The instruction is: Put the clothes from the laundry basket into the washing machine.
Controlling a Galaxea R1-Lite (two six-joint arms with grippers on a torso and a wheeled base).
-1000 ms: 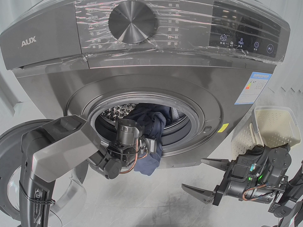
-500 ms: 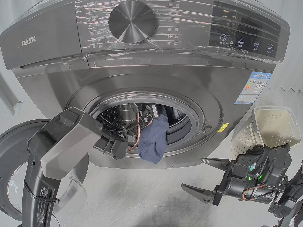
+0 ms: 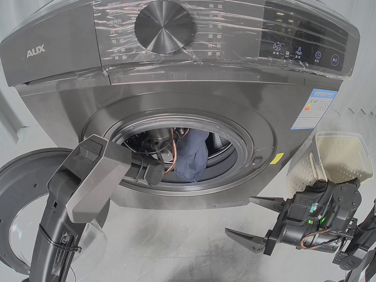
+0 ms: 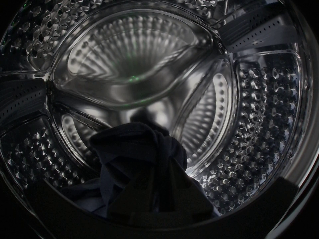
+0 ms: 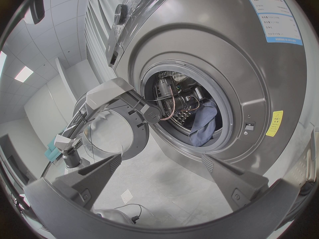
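the washing machine [image 3: 235,110] stands with its door [image 3: 23,185] swung open on the robot's left. the left arm reaches through the round opening into the drum [image 4: 265,93]. the left gripper [image 4: 153,176] shows as a dark shape low in the left wrist view, clamped on a bunched navy garment [image 4: 139,146] and holding it above the drum's lower wall. in the head view the cloth hangs down from the wrist inside the opening, its lower end just above the inner rim of the door seal. part of the fabric lies lower in the drum, near the front lip.

the right gripper [image 3: 239,215] hangs low over the floor [image 3: 176,239], in front of the machine and to its right, fingers spread wide with nothing between them. just behind it the cream laundry basket [image 3: 344,161] stands tilted beside the machine's right side, its open side facing the camera. a yellow sticker [image 3: 276,158] sits on the machine's front between the opening and the basket.
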